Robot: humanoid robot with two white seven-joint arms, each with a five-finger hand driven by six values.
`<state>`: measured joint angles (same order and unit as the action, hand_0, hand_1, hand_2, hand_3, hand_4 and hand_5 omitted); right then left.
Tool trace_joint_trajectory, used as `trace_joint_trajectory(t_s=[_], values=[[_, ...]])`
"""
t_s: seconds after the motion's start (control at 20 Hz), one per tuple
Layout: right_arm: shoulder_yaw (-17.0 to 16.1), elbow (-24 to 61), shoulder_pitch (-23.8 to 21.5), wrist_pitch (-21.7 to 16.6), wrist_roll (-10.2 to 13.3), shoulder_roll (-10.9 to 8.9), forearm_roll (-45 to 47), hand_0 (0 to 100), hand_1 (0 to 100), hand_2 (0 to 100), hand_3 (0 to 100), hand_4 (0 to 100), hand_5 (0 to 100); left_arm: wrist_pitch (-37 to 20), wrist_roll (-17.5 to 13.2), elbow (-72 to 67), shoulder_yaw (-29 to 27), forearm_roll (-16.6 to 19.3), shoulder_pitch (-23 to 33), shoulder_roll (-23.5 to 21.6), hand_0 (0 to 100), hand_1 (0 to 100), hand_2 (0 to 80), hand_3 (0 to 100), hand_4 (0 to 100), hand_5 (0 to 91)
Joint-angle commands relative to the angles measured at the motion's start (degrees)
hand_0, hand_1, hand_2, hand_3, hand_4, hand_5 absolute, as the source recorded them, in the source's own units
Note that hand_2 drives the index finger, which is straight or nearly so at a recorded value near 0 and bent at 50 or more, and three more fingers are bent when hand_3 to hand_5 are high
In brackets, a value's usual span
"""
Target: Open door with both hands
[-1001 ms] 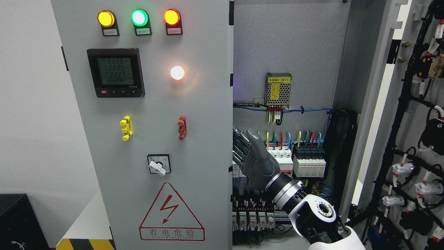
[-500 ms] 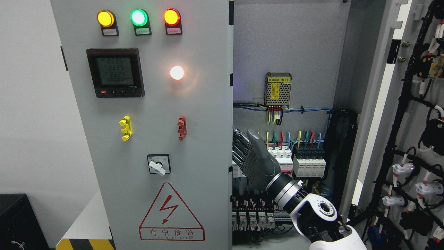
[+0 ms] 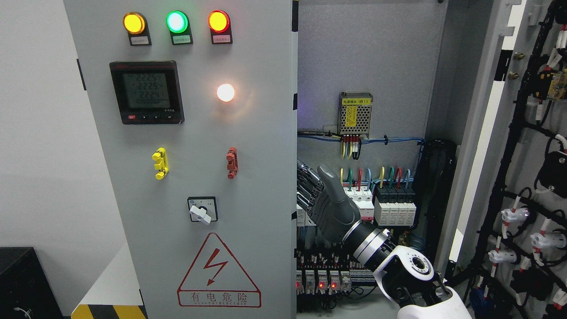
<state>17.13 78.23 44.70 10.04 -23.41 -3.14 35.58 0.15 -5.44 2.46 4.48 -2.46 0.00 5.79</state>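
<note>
Head view: right hand (image 3: 325, 201) at the left door (image 3: 199, 177) edge, cabinet interior (image 3: 372, 66) open beside

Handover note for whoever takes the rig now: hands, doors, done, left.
Right hand: inside the cabinet at the left door's free edge; grip hidden, cannot tell if it holds.
Left hand: not in view.
Right door: swung wide open, wiring on its inner face showing.
Left door: apparently near closed, front panel facing the camera.
Done: right door open.
Left: swing the left door open.
</note>
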Motion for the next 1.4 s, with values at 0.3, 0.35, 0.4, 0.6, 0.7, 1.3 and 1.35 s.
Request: trace_joint_trajectory(t_s=[0.3, 0.35, 0.4, 0.6, 0.7, 1.3, 1.35], values=[[0.6, -0.8, 0.1, 1.0, -3.7, -0.02, -0.2, 7, 14, 0, 0, 0, 0, 0.0, 0.0, 0.0, 0.0, 0.0, 1.7, 0.0, 12, 56, 0.0, 0, 0, 0.0], [0.6, -1.0, 0.2, 1.0, -3.7, -0.02, -0.2, 7, 14, 0, 0, 0, 0, 0.0, 0.0, 0.0, 0.0, 0.0, 1.7, 0.0, 12, 56, 0.0, 0, 0, 0.0], [0.6, -1.1, 0.2, 1.0, -3.8, -0.02, -0.1, 7, 14, 0, 0, 0, 0, 0.0, 0.0, 0.0, 0.0, 0.0, 1.7, 0.0, 12, 56, 0.0, 0, 0, 0.0], [0.6, -1.0, 0.2, 1.0, -4.0, -0.02, -0.1, 7, 14, 0, 0, 0, 0, 0.0, 0.0, 0.0, 0.0, 0.0, 1.7, 0.0, 12, 56, 0.0, 0, 0, 0.0], [0.6, -1.0, 0.2, 1.0, -4.3, -0.02, 0.0, 7, 14, 0, 0, 0, 0, 0.0, 0.0, 0.0, 0.0, 0.0, 1.7, 0.0, 12, 56, 0.0, 0, 0, 0.0], [0.4, -0.7, 0.1, 1.4, -5.2, -0.02, 0.0, 7, 14, 0, 0, 0, 0, 0.0, 0.0, 0.0, 0.0, 0.0, 1.7, 0.0, 12, 56, 0.0, 0, 0, 0.0], [0.3, -0.5, 0.0, 1.4, -5.2, -0.02, 0.1, 7, 14, 0, 0, 0, 0, 0.0, 0.0, 0.0, 0.0, 0.0, 1.7, 0.0, 12, 56, 0.0, 0, 0, 0.0]])
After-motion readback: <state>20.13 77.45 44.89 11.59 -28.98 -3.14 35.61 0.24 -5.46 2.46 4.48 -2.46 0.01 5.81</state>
